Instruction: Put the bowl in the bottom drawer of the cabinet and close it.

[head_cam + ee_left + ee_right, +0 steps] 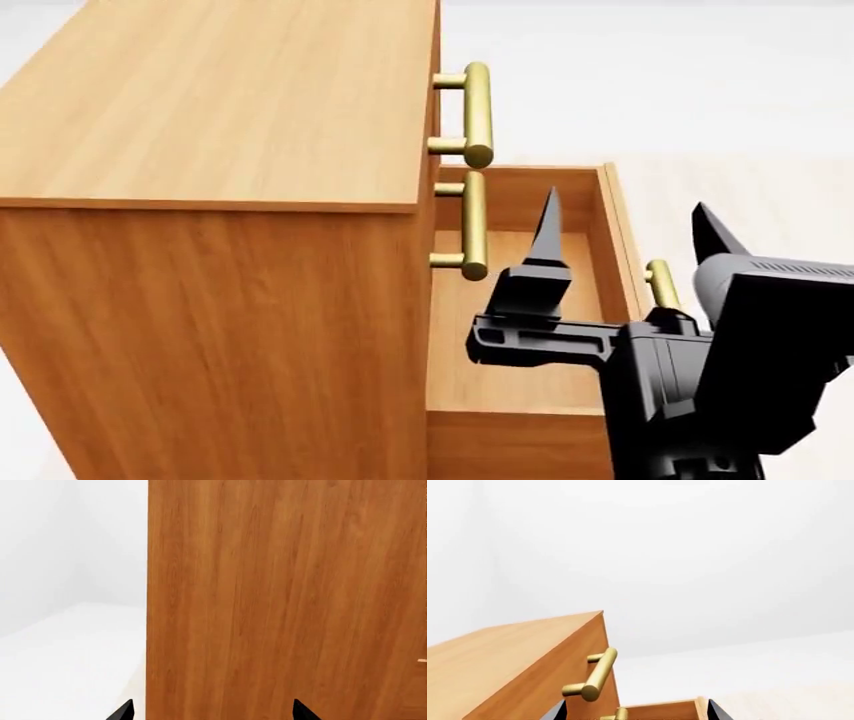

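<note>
The orange-brown cabinet [214, 300] fills the left of the head view. Its bottom drawer [514, 350] is pulled out, with the brass handle [661, 285] on its front. No bowl shows in any view; the drawer floor that I can see is bare, and my arm hides part of it. My right gripper [625, 200] is open and hangs over the open drawer, its two black fingers pointing away from me. In the right wrist view the right gripper [636, 712] frames the drawer's corner [660, 711]. My left gripper [213, 712] is open, facing a flat wooden face of the cabinet [287, 600].
Two shut upper drawers carry brass bar handles [477, 115] [471, 225] that jut out beside my right gripper. White floor [747, 100] lies beyond the drawer, with a pale wooden strip [721, 190] to its right.
</note>
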Tool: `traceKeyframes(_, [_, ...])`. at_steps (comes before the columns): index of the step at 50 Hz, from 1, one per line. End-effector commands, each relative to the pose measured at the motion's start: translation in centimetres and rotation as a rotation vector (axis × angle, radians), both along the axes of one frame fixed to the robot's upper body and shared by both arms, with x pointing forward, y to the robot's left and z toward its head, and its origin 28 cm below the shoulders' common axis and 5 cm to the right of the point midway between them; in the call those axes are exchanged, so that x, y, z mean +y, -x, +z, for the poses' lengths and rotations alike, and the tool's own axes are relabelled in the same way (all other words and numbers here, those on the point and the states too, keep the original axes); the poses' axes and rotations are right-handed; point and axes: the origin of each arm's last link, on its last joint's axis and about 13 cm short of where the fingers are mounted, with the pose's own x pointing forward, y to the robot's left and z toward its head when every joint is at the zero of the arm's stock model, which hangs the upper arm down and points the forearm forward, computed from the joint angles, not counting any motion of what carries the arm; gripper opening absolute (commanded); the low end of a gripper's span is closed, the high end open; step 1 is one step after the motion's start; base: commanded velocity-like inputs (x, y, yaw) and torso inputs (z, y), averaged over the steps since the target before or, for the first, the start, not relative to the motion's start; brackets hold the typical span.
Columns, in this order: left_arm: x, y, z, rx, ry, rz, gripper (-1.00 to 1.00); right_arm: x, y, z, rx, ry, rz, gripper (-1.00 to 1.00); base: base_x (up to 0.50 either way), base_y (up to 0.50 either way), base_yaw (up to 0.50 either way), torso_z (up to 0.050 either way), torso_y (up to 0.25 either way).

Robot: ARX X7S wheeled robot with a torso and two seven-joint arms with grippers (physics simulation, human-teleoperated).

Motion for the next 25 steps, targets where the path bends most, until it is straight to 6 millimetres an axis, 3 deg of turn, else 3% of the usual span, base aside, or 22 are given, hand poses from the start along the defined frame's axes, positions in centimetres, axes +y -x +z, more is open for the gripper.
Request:
traceKeyframes(1, [0.0, 0.1, 0.0, -0.001, 0.001, 0.0, 1.0, -0.4, -0.3, -0.4, 0.009, 0.012, -0.027, 1.0, 0.0, 0.0, 0.0, 0.0, 0.0])
traceKeyframes(19, [0.0, 0.1, 0.1, 0.002, 0.003, -0.01, 1.0, -1.0, -2.1, -2.8, 0.124, 0.126, -0.057, 1.0, 0.0, 0.0, 0.0, 0.0, 0.0])
traceKeyframes(25, [0.0, 0.1, 0.0, 0.001, 0.002, -0.011, 1.0, -1.4, -2.8, -2.8, 0.226, 0.053, -0.039, 1.0, 0.0, 0.0, 0.0, 0.0, 0.0])
